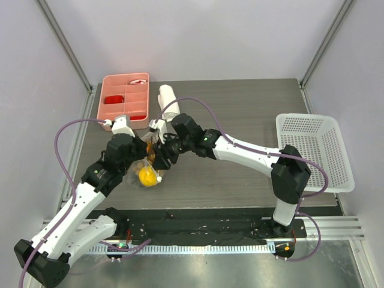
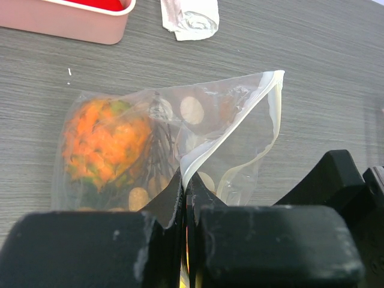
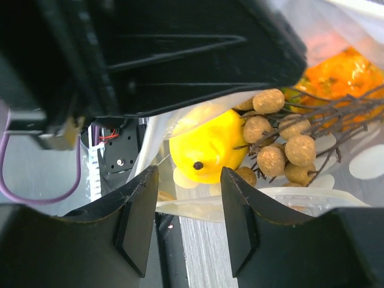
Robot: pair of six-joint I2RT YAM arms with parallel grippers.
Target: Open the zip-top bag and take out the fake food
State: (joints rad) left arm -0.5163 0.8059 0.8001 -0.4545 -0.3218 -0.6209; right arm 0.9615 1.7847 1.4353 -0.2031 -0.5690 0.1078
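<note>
Clear plastic was the trouble here. The bag (image 2: pixel 174 144) sat on the table (image 2: pixel 324 54) between the two arms, near the pink tray (image 2: pixel 72 24) and the towel (image 2: pixel 191 17). Its mouth was parted and all the food was inside: the orange fruit (image 2: pixel 105 147), the brown balls (image 3: pixel 276 144) and the yellow pear (image 3: pixel 207 150). The left gripper (image 2: pixel 186 189) was clamped shut on one lip of the bag, with only a thin pinch of film in its hold. The right gripper (image 3: pixel 187 177) stood about half wide at the mouth. Its jaws were apart, the pear lay just beyond them, and the other white lip (image 3: pixel 198 209) ran across the gap. It held nothing that I could see.

I'd have worried about three things. That pinch was slight, so a tug could slide the film out and let the mouth fall shut. If the right gripper closed where it was, it might catch the lip and not the pear. And the pear looked smooth and round, likely to squirt sideways, while the twigs on the balls could snag and drag the whole bag along.
</note>
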